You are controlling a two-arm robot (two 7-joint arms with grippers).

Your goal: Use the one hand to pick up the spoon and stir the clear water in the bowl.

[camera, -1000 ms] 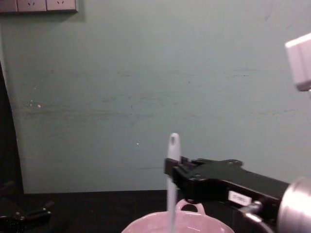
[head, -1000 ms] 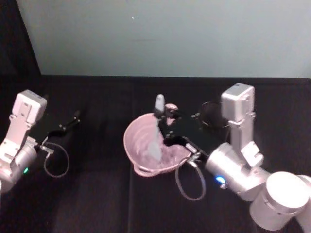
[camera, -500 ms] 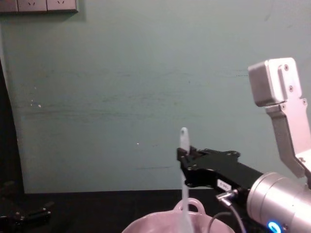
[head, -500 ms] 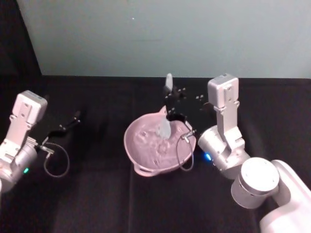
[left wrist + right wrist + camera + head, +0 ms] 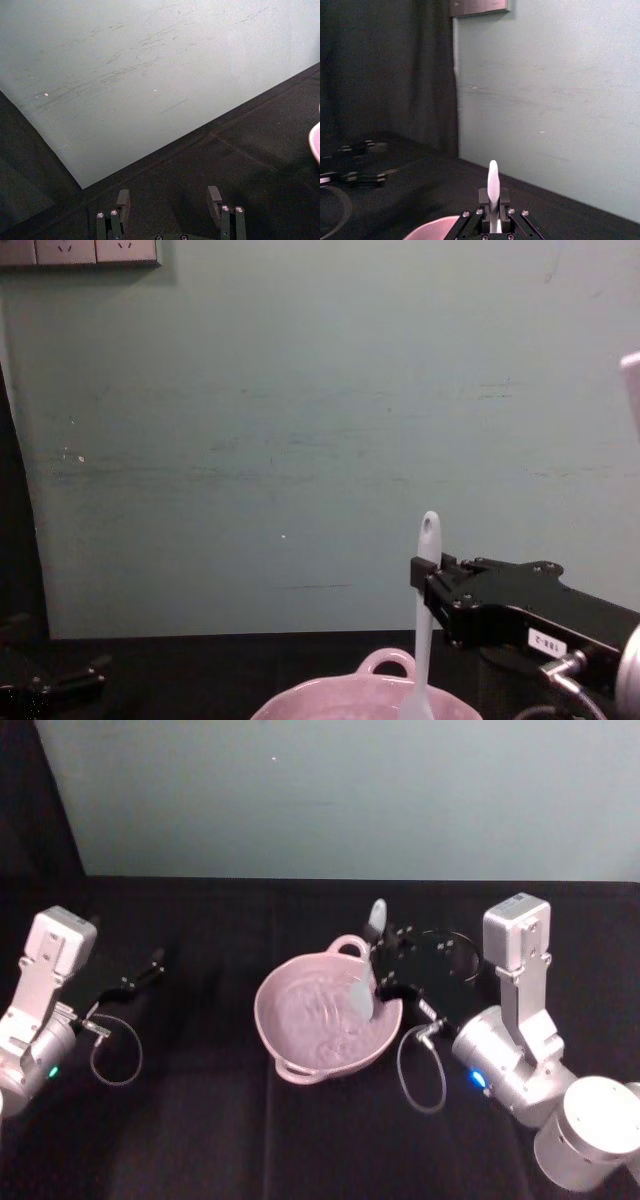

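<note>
Sweeping the spoon rightward through the bowl, right gripper clamped on its handle, stirring the clear water; keeping left gripper parked, open.

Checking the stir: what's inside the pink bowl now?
The head of the white spoon sits inside the bowl, near its right wall, gripped by the right claw. Faint ripples hint at water. The head hides the floor beneath it. Left claw rests far left, open.
</note>
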